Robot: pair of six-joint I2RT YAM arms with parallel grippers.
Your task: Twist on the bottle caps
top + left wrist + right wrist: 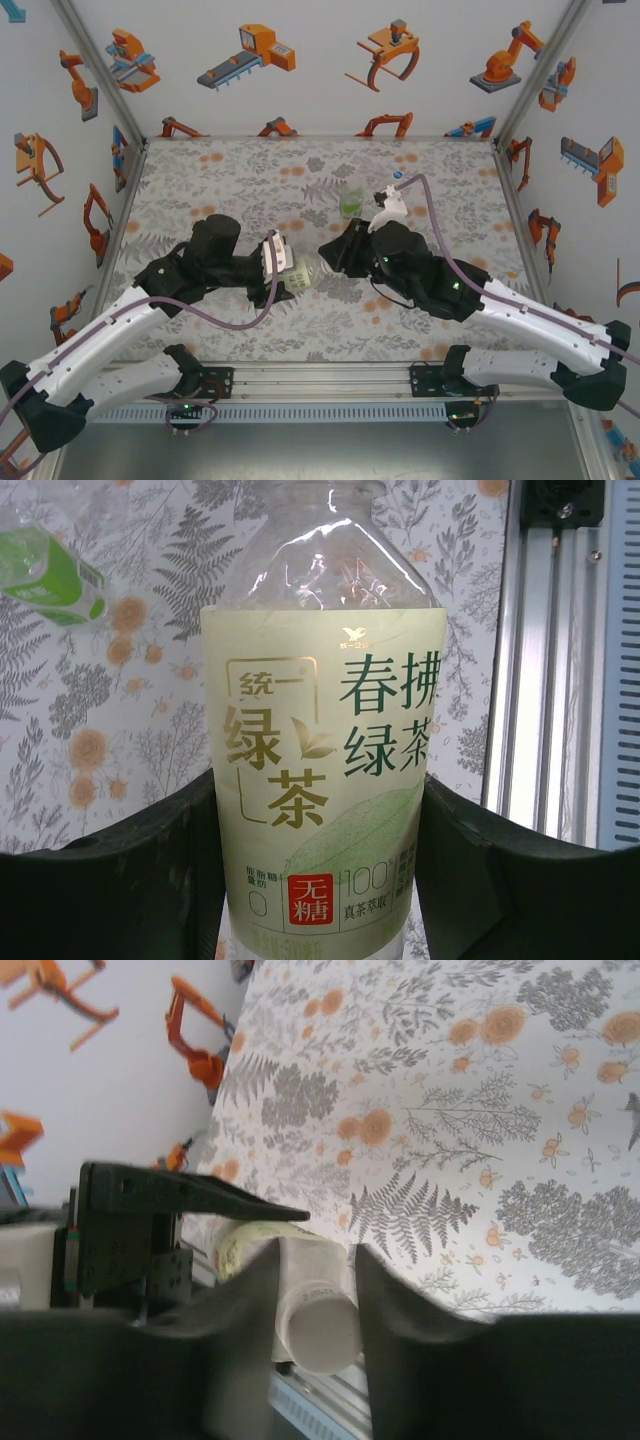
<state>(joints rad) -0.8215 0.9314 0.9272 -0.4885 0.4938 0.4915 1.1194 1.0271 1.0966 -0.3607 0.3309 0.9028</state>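
Bottle-capping work on a flower-patterned table (230, 180): the left gripper (315, 805) is clamped around the lower body of the pale yellow-green labelled bottle (320, 710). It holds the bottle near the table's middle with the neck turned toward the opposite arm, seemingly so that it cannot spin while the top is turned. The right gripper (318, 1260) meets it head-on, its two fingers (250, 1300) opening on either side of the white cap (320, 1325) sitting on the neck, a position suited to twisting. How far the thread has taken cannot be told. A green-labelled bottle (350, 203) stands apart toward the back; whether it is capped is unclear.
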